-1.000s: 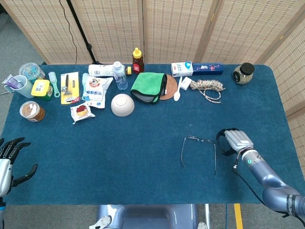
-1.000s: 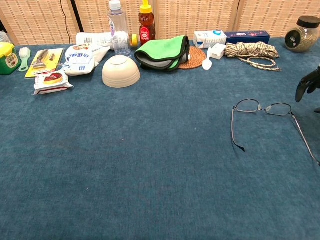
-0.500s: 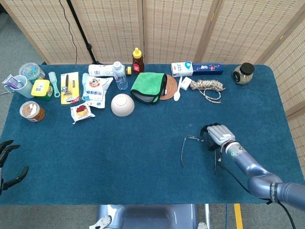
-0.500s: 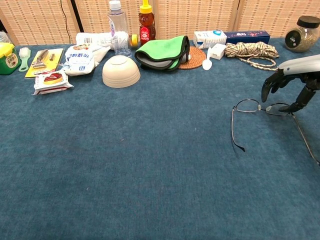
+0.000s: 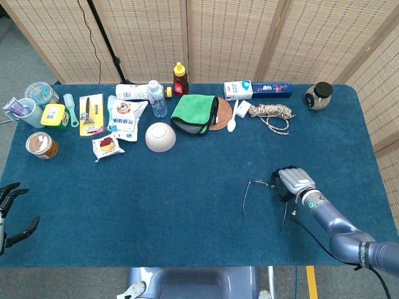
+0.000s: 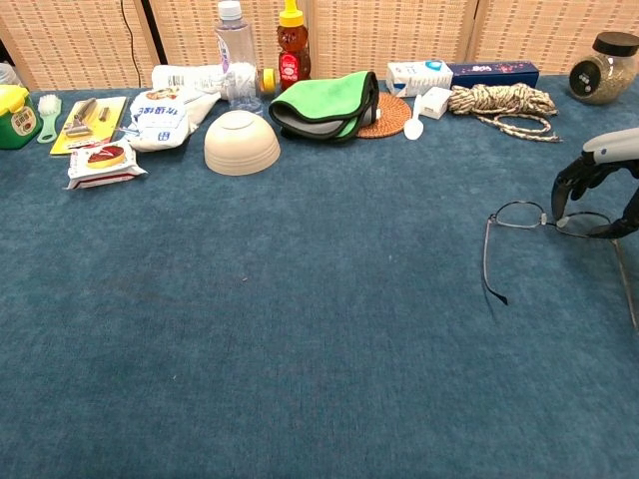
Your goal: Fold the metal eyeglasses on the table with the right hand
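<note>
Metal eyeglasses (image 5: 267, 196) lie open on the blue table (image 5: 187, 187), right of centre toward the near edge, both temple arms stretched out toward the robot. Right hand (image 5: 293, 182) sits over the right lens end of the frame, palm down, fingers (image 6: 565, 185) curled down onto the frame near the bridge and right lens in the chest view; touching it, but can't tell if it really pinches it or just presses on it. The left temple arm lies free on the table. Right forearm runs off toward the lower right corner.

Left hand (image 5: 14, 212) is at the far left edge off the table, dark fingers spread apart, holding nothing.

Along the far side of the table: white bowl (image 5: 161, 136) upside down, green cloth (image 5: 194, 114) folded beside a round woven coaster (image 5: 221, 114), honey bottle (image 5: 180, 79), water bottle (image 5: 157, 98), toothpaste box (image 5: 257, 90), coil of rope (image 5: 273, 113), glass jar (image 5: 318, 95). Snack packets (image 5: 121, 121) and small tubs (image 5: 43, 118) are at far left, well apart from the eyeglasses.
</note>
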You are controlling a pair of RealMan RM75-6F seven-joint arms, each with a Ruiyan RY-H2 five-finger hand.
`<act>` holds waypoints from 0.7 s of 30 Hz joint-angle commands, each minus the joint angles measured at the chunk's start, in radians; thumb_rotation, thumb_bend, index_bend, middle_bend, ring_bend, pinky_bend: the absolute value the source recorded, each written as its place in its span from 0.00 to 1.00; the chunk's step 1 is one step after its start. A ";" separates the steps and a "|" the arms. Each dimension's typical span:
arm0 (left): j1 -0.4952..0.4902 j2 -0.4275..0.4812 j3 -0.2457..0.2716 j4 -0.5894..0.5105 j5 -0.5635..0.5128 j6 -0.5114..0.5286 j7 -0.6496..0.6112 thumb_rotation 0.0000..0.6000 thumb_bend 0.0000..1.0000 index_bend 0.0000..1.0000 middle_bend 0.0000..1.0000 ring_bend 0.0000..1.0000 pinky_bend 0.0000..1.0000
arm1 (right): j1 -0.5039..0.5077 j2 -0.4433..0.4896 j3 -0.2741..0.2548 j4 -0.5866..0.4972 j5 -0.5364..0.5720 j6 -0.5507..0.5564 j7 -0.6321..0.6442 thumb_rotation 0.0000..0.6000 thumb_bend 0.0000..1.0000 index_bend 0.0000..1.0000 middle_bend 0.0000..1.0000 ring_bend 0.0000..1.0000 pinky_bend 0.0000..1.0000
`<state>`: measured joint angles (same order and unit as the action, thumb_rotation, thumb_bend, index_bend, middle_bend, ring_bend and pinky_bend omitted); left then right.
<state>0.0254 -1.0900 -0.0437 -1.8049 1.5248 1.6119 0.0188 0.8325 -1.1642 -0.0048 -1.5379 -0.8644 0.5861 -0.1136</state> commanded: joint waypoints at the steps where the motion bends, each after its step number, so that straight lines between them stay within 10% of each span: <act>1: -0.004 -0.003 0.000 0.000 0.002 -0.004 0.002 0.89 0.26 0.26 0.19 0.15 0.00 | -0.014 0.018 -0.013 -0.022 0.011 0.019 -0.009 1.00 0.39 0.35 0.25 0.20 0.11; 13: -0.017 -0.013 -0.003 0.001 0.007 -0.018 0.006 0.89 0.26 0.26 0.19 0.15 0.00 | -0.082 0.080 -0.058 -0.124 0.023 0.102 -0.029 1.00 0.39 0.34 0.23 0.19 0.12; 21: -0.017 -0.013 -0.002 -0.001 0.010 -0.014 0.006 0.89 0.26 0.26 0.19 0.15 0.00 | -0.148 0.077 -0.028 -0.111 -0.095 0.214 0.015 1.00 0.39 0.19 0.05 0.02 0.02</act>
<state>0.0088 -1.1031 -0.0459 -1.8062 1.5353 1.5981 0.0245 0.7053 -1.0844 -0.0423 -1.6597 -0.9263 0.7705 -0.1137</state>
